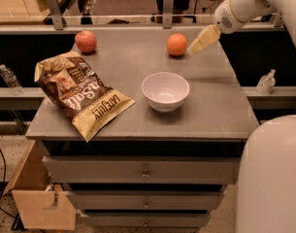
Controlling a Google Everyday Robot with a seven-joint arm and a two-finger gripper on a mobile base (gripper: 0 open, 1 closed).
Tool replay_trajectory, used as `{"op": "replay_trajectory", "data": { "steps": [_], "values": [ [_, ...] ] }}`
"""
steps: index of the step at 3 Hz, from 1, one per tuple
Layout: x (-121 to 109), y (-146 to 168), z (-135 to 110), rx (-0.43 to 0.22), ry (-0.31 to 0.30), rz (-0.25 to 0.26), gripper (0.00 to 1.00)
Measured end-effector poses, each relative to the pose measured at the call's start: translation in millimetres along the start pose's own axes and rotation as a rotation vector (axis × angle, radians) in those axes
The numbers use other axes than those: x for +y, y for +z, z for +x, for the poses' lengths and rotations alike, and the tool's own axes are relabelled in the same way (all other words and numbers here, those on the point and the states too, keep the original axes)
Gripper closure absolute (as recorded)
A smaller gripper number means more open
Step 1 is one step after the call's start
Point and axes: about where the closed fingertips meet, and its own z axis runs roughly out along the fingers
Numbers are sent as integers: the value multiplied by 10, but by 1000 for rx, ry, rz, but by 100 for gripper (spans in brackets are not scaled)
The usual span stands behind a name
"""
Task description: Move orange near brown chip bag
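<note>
Gripper (pixel 202 41) of mine hangs just right of orange (pixel 176 44) toward table's (pixel 220 106) back, empty, can't tell how wide it's set, angled in prob. for a side grab, since bag (pixel 79 93) lies well apart at front left, bowl (pixel 165 90) mid-table.

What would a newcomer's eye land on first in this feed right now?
Probably the brown chip bag, the biggest thing on the table, lying at the front left of the table. Next comes the gripper, hanging at the back right close beside the orange; whether they touch cannot be told. A white bowl sits mid-table, and a redder fruit is at the back left.
</note>
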Motion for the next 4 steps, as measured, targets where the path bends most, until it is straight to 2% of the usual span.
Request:
{"op": "replay_trajectory", "data": {
  "steps": [1, 3, 4],
  "values": [
    [81, 252, -66, 20, 12, -31, 0],
    [38, 388, -121, 34, 50, -30, 0],
    [57, 482, -144, 23, 49, -52, 0]
  ]
}}
